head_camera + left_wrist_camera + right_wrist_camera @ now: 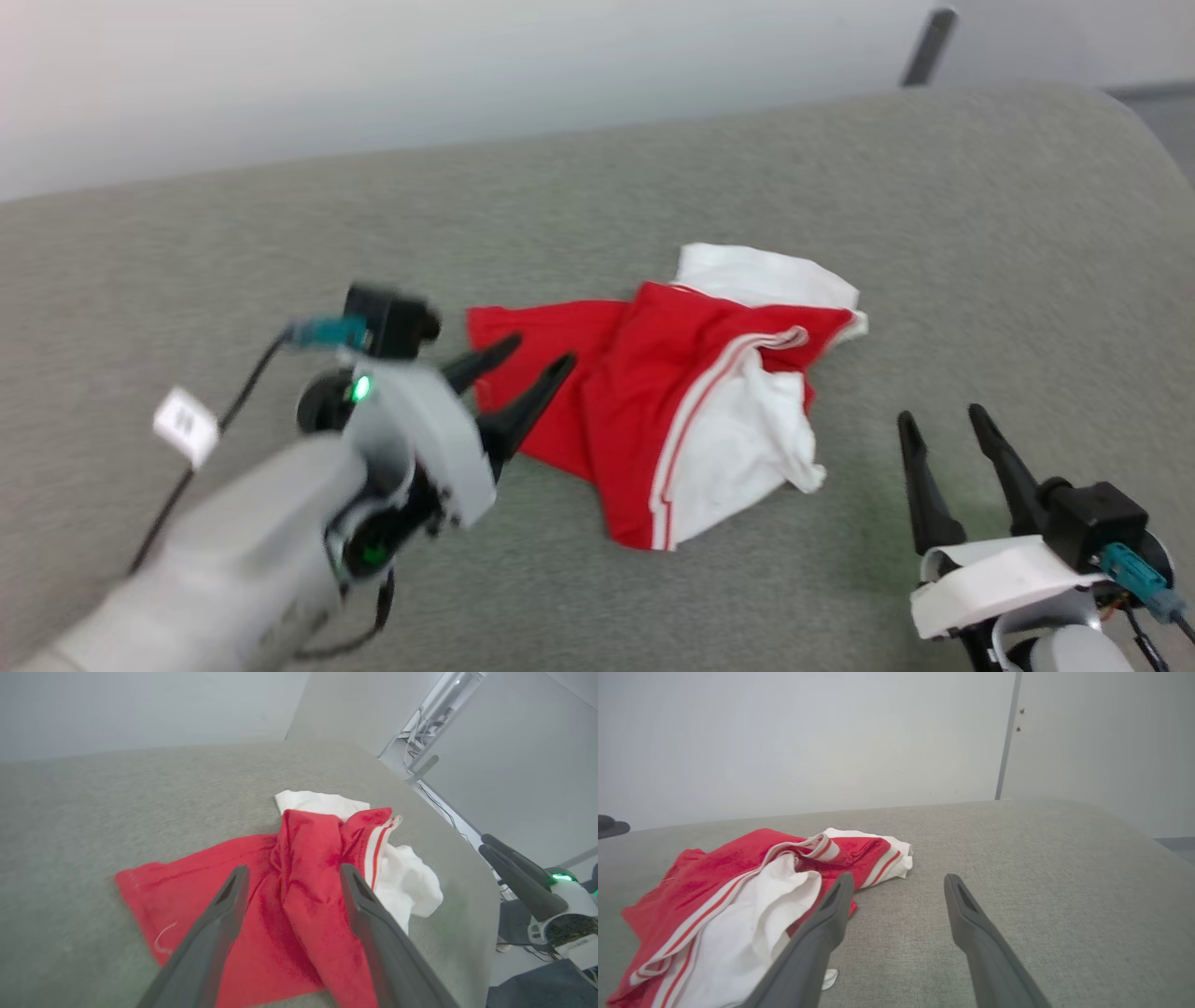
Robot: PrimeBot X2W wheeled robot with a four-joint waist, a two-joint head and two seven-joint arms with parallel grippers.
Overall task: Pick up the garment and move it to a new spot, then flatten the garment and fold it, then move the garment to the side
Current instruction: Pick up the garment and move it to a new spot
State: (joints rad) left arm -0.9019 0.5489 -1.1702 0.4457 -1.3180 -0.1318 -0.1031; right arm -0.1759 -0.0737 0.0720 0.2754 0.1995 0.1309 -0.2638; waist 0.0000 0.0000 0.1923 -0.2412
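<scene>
**Item 1, nearest: right hand** (939, 413). Two long, dark, tapered fingers on a white shell, spread wide with nothing between them. We see bare tabletop (1027, 280) ahead of it and to its right, as far as the rounded corner.

**Item 2: left hand** (544, 348). It has the same build, on a pale grey forearm with a black cable (233, 401) carrying a white tag (187, 425). Its fingers are also wide apart and pinch nothing. They sit over the garment's red left portion; they do not touch it.

**Item 3: the garment** (653, 392). It lies crumpled near the middle of the tabletop, between the two hands. The body is soft, napped red cloth, the sleeves are smooth white, and the trim bands are striped white and red. It is bunched in folds on the right and flatter on the left. It is clear of every edge, with wide open room to the left and beyond it.

**Item 4: tabletop.** Its cover is grey and felt-like, with a fine weave, and its far edge is gently curved.

**Item 5, farthest: wall** (373, 75). It is pale and plain, with a dark post (929, 47) leaning at the far right.
</scene>
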